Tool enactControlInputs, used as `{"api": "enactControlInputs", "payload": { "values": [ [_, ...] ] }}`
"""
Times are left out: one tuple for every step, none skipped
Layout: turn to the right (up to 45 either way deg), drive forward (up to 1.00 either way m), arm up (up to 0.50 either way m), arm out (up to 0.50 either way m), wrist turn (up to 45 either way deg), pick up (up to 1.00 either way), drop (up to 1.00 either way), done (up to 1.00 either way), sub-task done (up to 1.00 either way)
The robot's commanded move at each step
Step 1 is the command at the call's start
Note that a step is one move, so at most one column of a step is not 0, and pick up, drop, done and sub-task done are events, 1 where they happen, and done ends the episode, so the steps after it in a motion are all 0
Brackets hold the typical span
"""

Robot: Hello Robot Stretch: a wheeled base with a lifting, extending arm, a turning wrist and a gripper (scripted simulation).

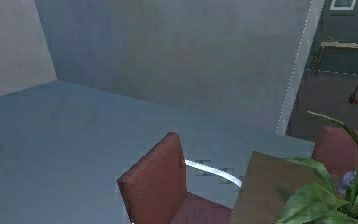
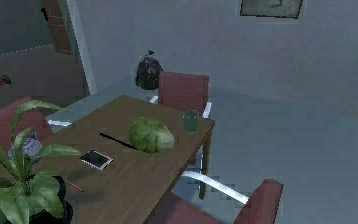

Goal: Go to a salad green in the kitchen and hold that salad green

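Salad green (image 2: pixel 152 134) — one rounded, lumpy head, pale to mid green with darker creases and a leafy surface like a lettuce or cabbage. It looks whole, with no cut face showing. It sits directly on the brown wooden table (image 2: pixel 137 178), in the far right part of the top, near the right edge but not over it. A small green cup (image 2: pixel 191 121) stands just right of it and a bit farther — apart, not touching. A thin dark stick-shaped item (image 2: pixel 114 139) lies left of it, pointing at the head; contact cannot be told. A flat light phone-like slab (image 2: pixel 96 159) lies nearer and left, well apart.
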Motion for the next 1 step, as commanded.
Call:
{"api": "enactControlInputs", "payload": {
  "values": [
    [0.0,0.0,0.38,0.0,0.0,0.0,0.0,0.0,0.0]
  ]
}}
